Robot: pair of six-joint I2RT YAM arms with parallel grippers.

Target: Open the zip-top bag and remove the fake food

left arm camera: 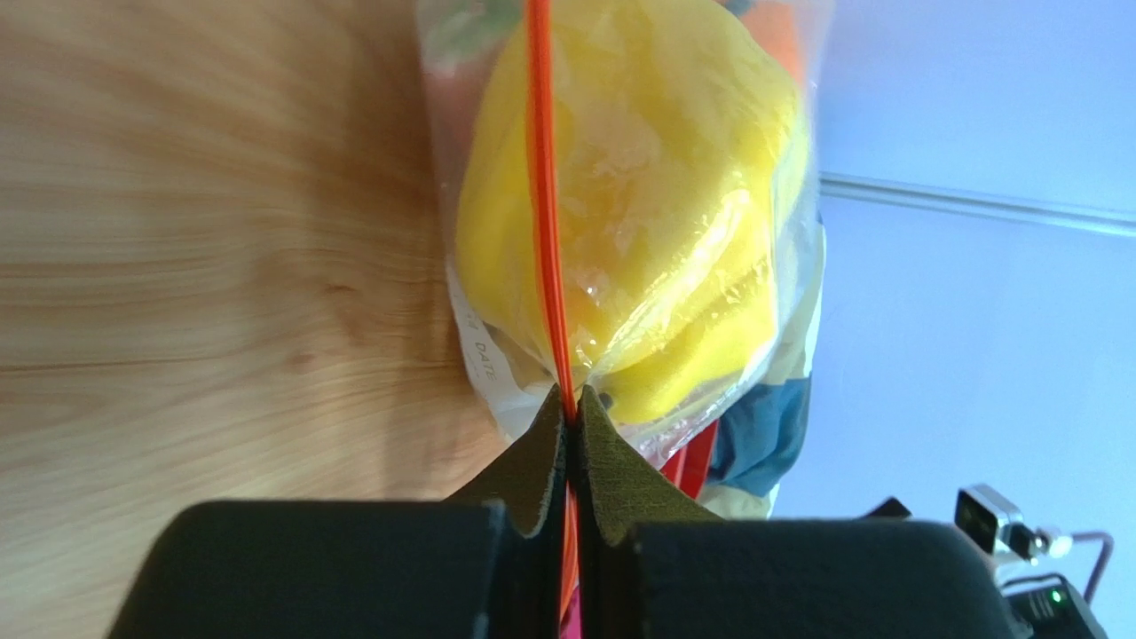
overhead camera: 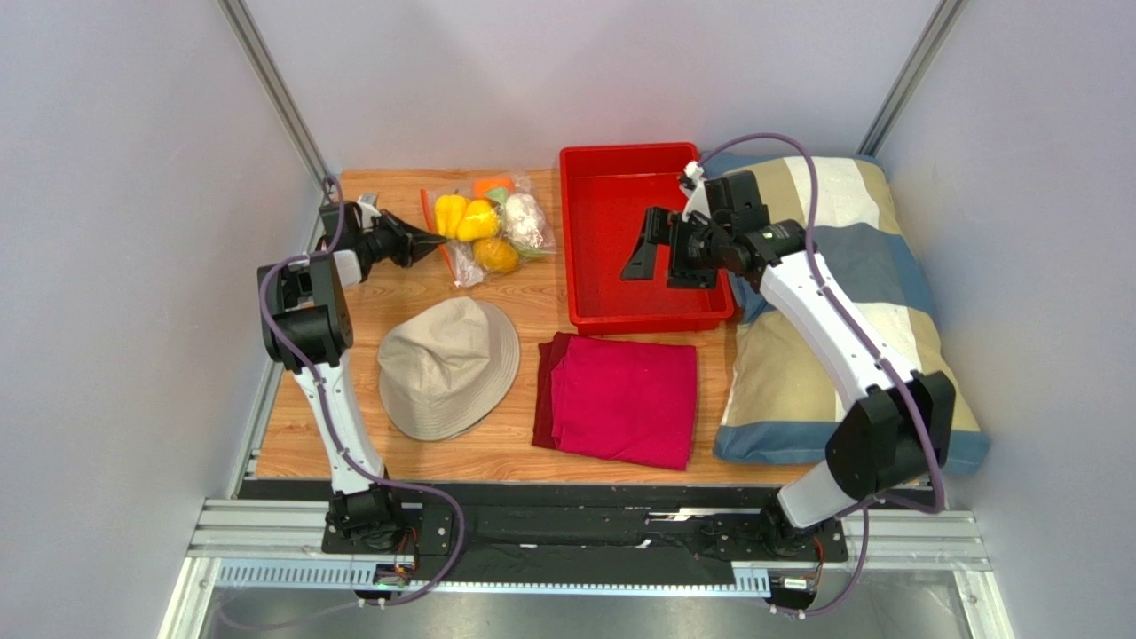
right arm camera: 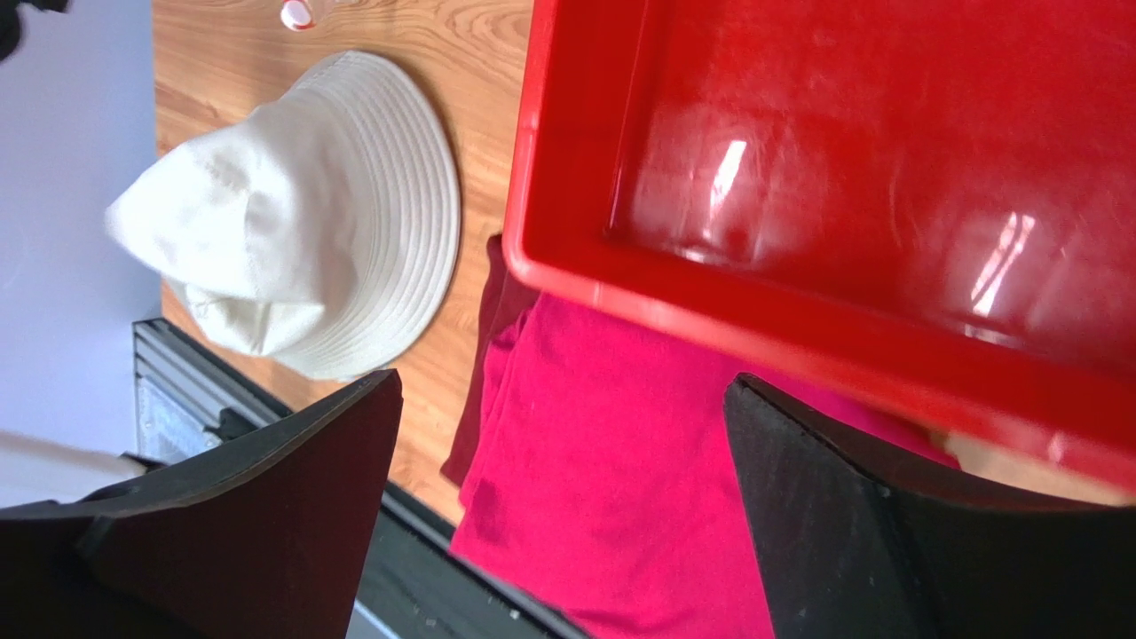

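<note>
We bend our left arm (overhead camera: 324, 386) up from its base and rightward, the left gripper (overhead camera: 431, 241) pinched tight on the zip-top bag's (overhead camera: 496, 229) edge. Our right arm (overhead camera: 830, 313) leans left, and the right gripper (overhead camera: 663, 256) hovers with jaws spread wide.

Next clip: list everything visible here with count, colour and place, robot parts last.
zip-top bag: one, clear with an orange-red zip strip, far left of the table
fake food: several pieces, yellow, orange and white, inside the bag
red tray: one, red, far middle, right of the bag
hat: one, beige, near left
folded cloth: one, magenta, in front of the tray
pillow: one, cream, blue and tan stripes, right edge
table: one, light wood, under everything
left hand: one, black, shut on the bag's zip strip
right hand: one, black, open, over the tray
</note>
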